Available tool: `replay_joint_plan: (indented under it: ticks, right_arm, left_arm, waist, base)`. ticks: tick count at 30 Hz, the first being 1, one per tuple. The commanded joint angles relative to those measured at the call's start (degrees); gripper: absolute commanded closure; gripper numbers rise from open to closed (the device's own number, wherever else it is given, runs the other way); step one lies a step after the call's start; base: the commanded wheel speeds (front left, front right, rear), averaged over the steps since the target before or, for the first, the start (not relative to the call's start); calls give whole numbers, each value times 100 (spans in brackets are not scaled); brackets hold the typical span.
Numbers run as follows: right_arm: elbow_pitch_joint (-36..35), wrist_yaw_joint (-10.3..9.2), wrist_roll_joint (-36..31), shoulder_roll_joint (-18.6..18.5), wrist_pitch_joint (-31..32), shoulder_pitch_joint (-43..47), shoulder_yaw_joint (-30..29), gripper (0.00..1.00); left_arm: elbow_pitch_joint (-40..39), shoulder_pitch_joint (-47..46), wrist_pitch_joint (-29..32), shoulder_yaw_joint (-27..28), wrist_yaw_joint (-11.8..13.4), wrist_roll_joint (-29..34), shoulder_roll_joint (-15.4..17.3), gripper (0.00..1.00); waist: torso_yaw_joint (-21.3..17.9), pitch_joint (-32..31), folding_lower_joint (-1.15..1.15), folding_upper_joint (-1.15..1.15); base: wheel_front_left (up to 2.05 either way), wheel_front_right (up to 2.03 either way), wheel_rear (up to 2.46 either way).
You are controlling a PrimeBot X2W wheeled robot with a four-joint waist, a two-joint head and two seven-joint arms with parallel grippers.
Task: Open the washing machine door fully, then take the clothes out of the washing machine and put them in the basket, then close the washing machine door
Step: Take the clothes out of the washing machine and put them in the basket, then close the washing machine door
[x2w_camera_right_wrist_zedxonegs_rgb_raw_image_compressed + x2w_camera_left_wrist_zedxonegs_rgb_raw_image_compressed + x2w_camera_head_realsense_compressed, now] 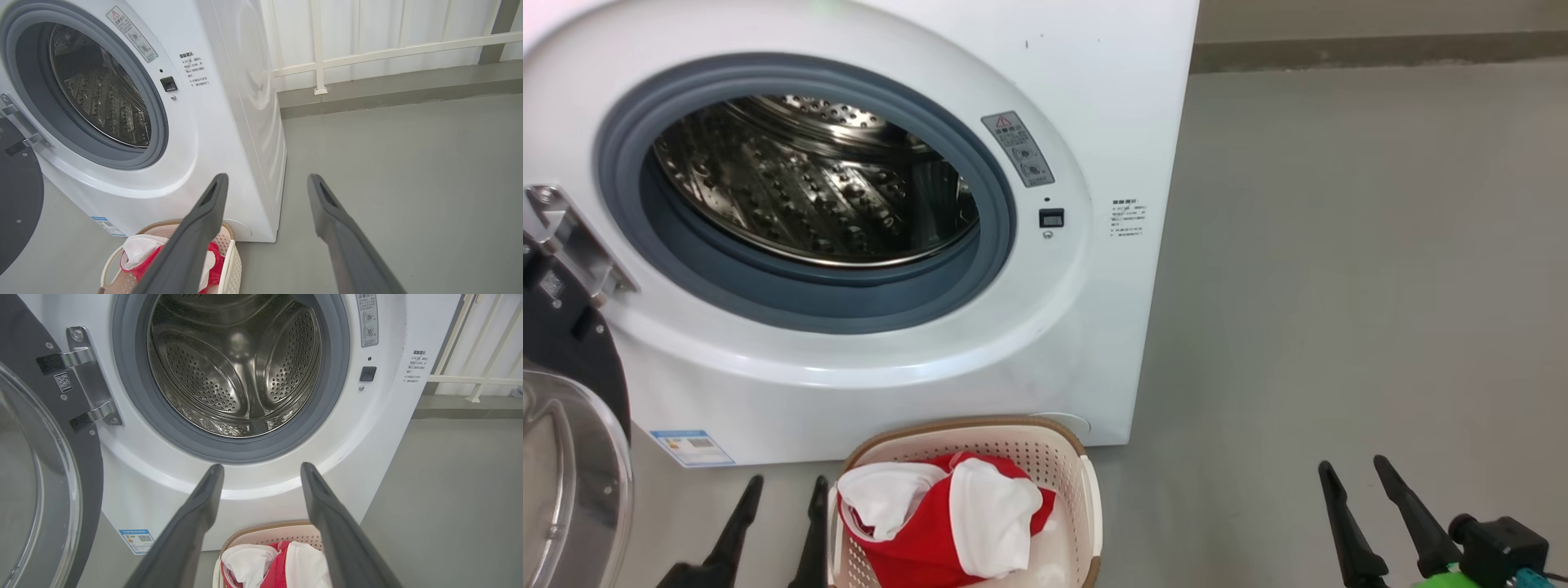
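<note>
The white washing machine (1045,343) stands open, and its steel drum (237,367) holds no fabric that I can see. Its door (564,457) hangs swung out at the left, glass bowl facing me; the same door (36,477) fills the left side of the left wrist view. The basket (1054,457) sits on the floor before the machine with the red and white clothes (947,523) piled inside. My left gripper (784,482) is open just left of the basket, holding nothing. My right gripper (1352,465) is open over bare floor at the lower right.
Grey floor (1339,286) stretches to the right of the machine up to a wall base. A white railing (367,49) runs along the wall behind the machine. The door hinge (88,375) is on the machine's left side.
</note>
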Motion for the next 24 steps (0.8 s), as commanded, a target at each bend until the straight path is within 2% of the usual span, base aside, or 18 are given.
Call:
replay_joint_plan:
  ticks: [1,10,24]
  right_arm:
    - [-165,37,32,-107,-37,-26,77,0]
    - [-251,37,18,-76,-37,240,-93,0]
    - [-251,37,4,-12,-37,246,-141,0]
  left_arm:
    - [-195,-12,-29,227,-31,33,54,0]
    - [-609,555,-29,443,-31,2,22,0]
    - [-701,583,-29,479,-31,-11,14,0]
  waist:
    - [31,-60,0,0]
    - [-10,-114,0,0]
    - [19,-119,0,0]
  base:
    - [0,0,0]
    - [0,0,0]
    - [0,0,0]
